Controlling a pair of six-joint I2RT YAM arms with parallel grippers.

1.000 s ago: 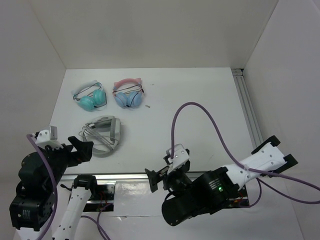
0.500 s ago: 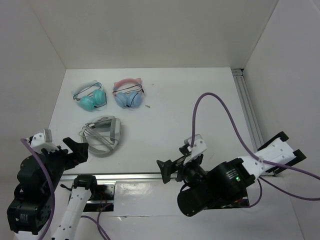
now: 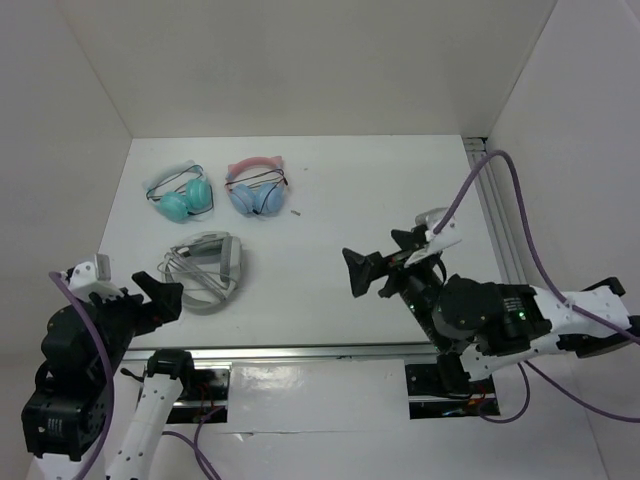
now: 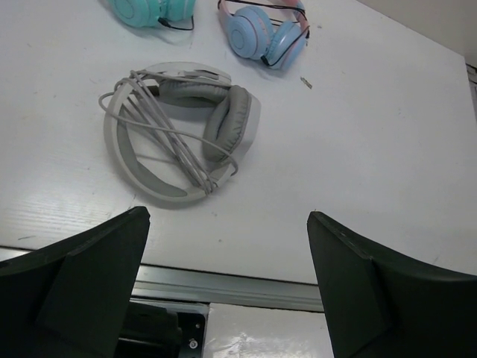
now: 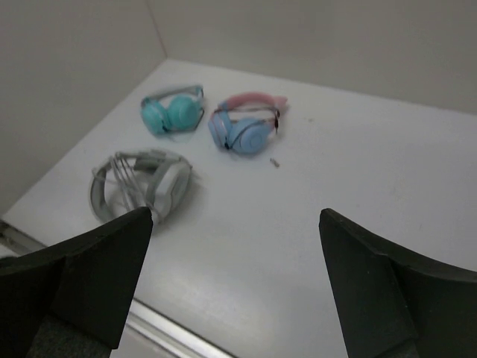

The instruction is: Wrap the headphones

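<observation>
From above, you've got the headphones [image 3: 205,272] lying flat on the table [image 3: 350,200], left of centre and close to the near edge. The headband arc bulges toward the near-left and the ear cups sit on the far-right side, so the long axis runs on that diagonal. The teal pair [image 3: 180,197] and pink-and-blue pair [image 3: 255,190] sit side by side farther back. Your left claw [image 3: 160,297] hovers just left of the headphones, and the right claw [image 3: 383,255] is up over mid-table, well apart from them. Over to the left wrist: the fingers are spread wide with nothing between them [image 4: 227,224]. The headphones [image 4: 179,130] are dead ahead, with the thin grey cable [image 4: 160,127] strung in several strands across the band from upper left to lower right. On the right wrist, that claw [image 5: 235,216] is just as wide and holds nothing, and the headphones [image 5: 141,186] are off to its left, a little blurred.
</observation>
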